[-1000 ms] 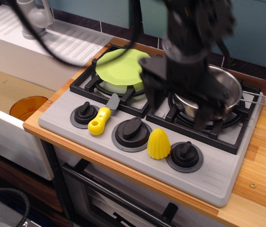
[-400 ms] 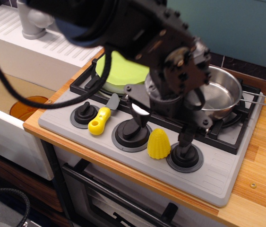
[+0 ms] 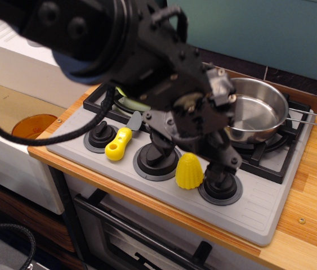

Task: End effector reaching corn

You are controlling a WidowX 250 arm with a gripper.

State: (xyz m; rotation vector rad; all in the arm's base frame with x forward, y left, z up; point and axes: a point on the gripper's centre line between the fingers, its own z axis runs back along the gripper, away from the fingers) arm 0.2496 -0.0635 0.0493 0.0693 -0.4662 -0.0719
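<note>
The corn [image 3: 189, 171] is a small bright yellow ribbed dome standing upright on the grey front strip of the toy stove [image 3: 259, 208], between the middle and right black knobs. My black gripper [image 3: 193, 147] hangs low right over it, open, one finger [image 3: 162, 142] down to its left by the middle knob and the other finger [image 3: 221, 159] down to its right by the right knob. The corn's top sits in the gap between them. I cannot tell whether either finger touches it. The bulky black arm fills the upper left of the view.
A steel pan [image 3: 258, 115] sits on the right burner, its thin handle pointing right. A yellow-handled grey-bladed utensil [image 3: 119, 142] lies by the left knob [image 3: 101, 135]. A green lid is mostly hidden behind the arm. An orange bowl [image 3: 31, 127] sits lower left, off the counter.
The gripper has come down and forward from above the burners to straddle the corn. The arm now hides most of the green lid. The corn has not moved.
</note>
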